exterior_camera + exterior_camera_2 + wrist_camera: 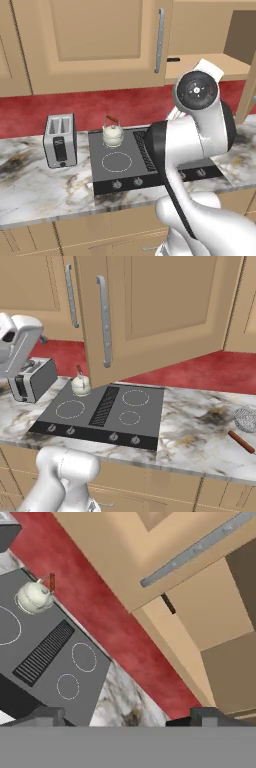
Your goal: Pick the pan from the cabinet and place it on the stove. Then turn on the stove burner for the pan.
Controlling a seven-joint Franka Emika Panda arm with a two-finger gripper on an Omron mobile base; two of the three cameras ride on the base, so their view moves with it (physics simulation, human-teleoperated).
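While the gripper (128,716) is hanging in front of the cabinet (210,612) w/ fingers (47,716) spread wide and pinching nothing, the hand view is looking past its tips. Just beyond the tips, the pan's black handle end (168,604) is lying on the shelf; rest of pan is hidden behind the closed left door. Further off, to one side of the tips, the stove (50,657) is lying flat on the marble counter (122,704), w/ a cream kettle (34,596) sitting on a rear burner.
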